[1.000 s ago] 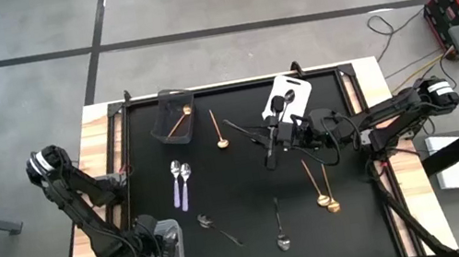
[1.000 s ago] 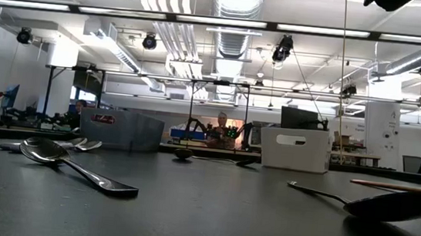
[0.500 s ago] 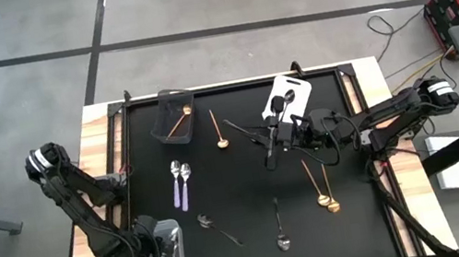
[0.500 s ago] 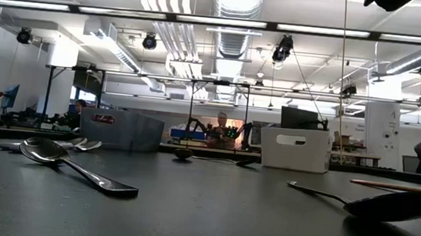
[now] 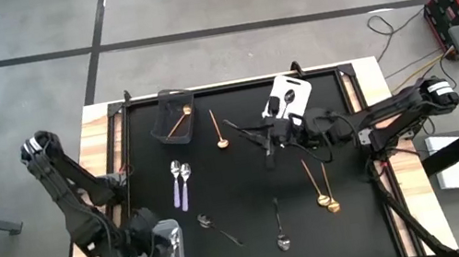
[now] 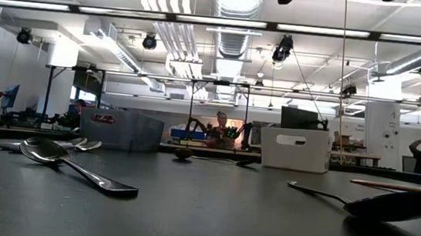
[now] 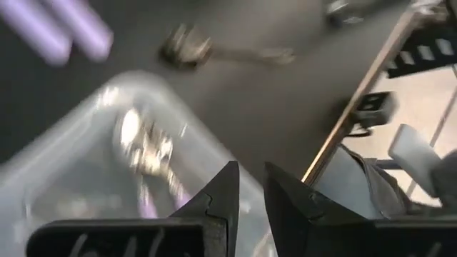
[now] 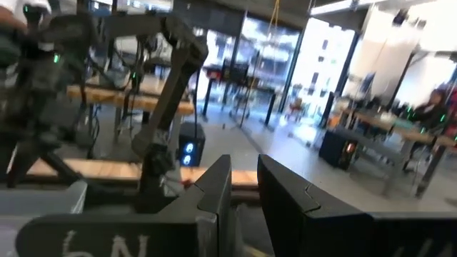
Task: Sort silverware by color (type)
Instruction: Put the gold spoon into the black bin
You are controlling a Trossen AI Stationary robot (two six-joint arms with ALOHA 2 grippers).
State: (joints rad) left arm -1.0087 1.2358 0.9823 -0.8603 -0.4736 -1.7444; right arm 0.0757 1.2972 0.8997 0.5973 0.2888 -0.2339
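Two lilac spoons [image 7: 153, 153] under left gripper [image 7: 246, 187]

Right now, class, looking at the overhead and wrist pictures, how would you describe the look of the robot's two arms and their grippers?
Both arms are dark, jointed, built of slim black links with rounded joint housings. The left gripper and right gripper each end in two flat, angular black fingers with stepped inner edges. White lettering marks the black bar beneath each pair. Thin cables run along the right arm.
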